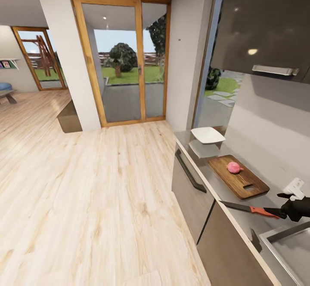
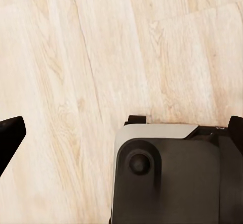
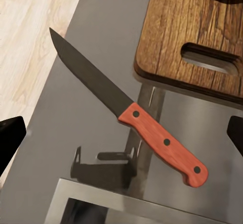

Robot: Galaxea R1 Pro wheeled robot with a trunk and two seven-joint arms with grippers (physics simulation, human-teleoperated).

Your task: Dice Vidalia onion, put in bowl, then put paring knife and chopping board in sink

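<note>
Here the Vidalia onion sits on the chopping board, right gripper spread wide over paring knife

Pale wood floor, glazed door w/ oak frame (garden beyond)

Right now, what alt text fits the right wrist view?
A red-handled knife lies flat on the grey countertop, blade towards the wood floor. Beside it sits the board's slotted end, with the sink rim past the handle.
</note>
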